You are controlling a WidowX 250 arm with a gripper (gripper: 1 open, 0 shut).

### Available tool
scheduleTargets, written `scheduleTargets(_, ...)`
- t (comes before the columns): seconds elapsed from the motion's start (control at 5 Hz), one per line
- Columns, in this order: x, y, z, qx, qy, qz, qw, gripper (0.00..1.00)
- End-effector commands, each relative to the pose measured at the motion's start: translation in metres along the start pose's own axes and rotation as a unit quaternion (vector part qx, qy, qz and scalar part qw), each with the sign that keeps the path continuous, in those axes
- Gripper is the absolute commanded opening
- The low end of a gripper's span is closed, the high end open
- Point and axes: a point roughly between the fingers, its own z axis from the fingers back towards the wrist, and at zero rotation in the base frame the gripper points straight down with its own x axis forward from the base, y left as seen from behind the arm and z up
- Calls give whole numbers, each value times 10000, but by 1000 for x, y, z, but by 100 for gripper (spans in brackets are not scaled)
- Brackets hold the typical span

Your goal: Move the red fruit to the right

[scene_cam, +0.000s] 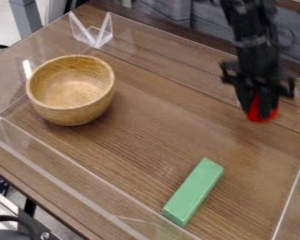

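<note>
Wooden bowl (pixel 71 89) is seen at left of the frame, empty, sitting on the worktop (pixel 153 141). A clear plastic stand (pixel 93 33) is seen at upper left, behind the bowl. A green block (pixel 194 191) lies flat at lower centre-right, well apart from everything else. A low clear wall rings the worktop.

At right of the frame the hand (pixel 262 105) is pointed steeply down, jaws narrowed onto the red fruit (pixel 262 112), which is gripped at its upper part with the red body showing below the fingers. The fruit is held at right, low over the worktop; contact with the wood cannot be told.

Handling, judged: the fruit is likely light, hard plastic, glossy, so somewhat slippery and prone to rolling once released. It is not thought fragile. Being small and round, it is best taken across its widest part, fingers on opposite sides, as appears done here.
</note>
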Motion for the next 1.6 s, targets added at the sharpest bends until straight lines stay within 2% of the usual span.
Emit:
scheduleTargets(0.0,5,-5,-11,41,-139,13,9999,0)
scheduleTargets(0.4,2,-1,-14,113,-13,152,9998,0)
scheduleTargets(0.8,6,28,-25,108,315,-367,9988,0)
scheduleTargets(1.0,-3,52,-21,146,355,-206,9991,100)
scheduleTargets(1.2,-11,72,-12,217,394,-32,9990,100)
scheduleTargets(1.4,-3,61,-16,259,425,96,9987,100)
